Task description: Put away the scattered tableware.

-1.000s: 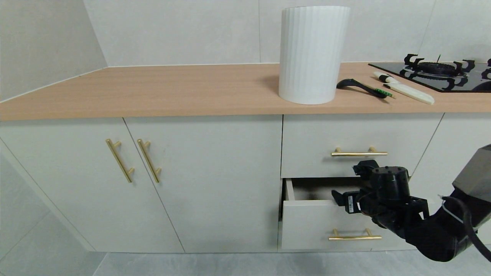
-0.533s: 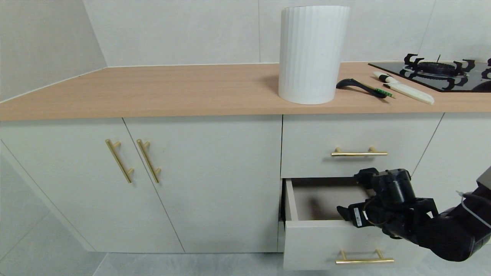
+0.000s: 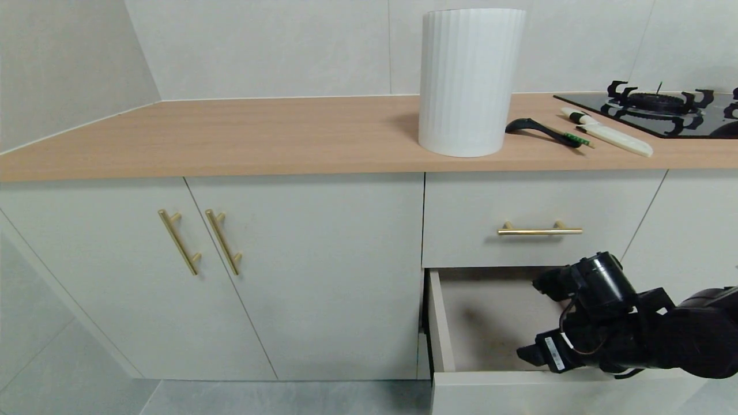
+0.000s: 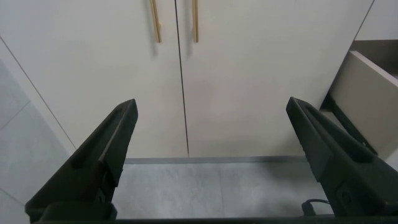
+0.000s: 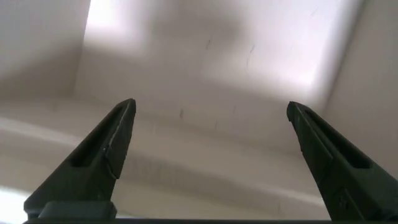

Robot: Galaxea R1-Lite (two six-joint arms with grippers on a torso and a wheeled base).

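The pulled-out lower drawer lies reachable from above along its left side, the right gripper hanging over its right. On the worktop, a tall white canister walls off the ladle and knife from the left.

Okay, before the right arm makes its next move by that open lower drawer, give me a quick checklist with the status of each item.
1. Lower drawer open: ok.
2. Right gripper open, holding nothing: ok.
3. Left gripper open, holding nothing: ok.
4. Black ladle and white utensil put away: not ok, both lie on the countertop.
5. Drawer floor beneath the right gripper free: cannot tell, hidden.
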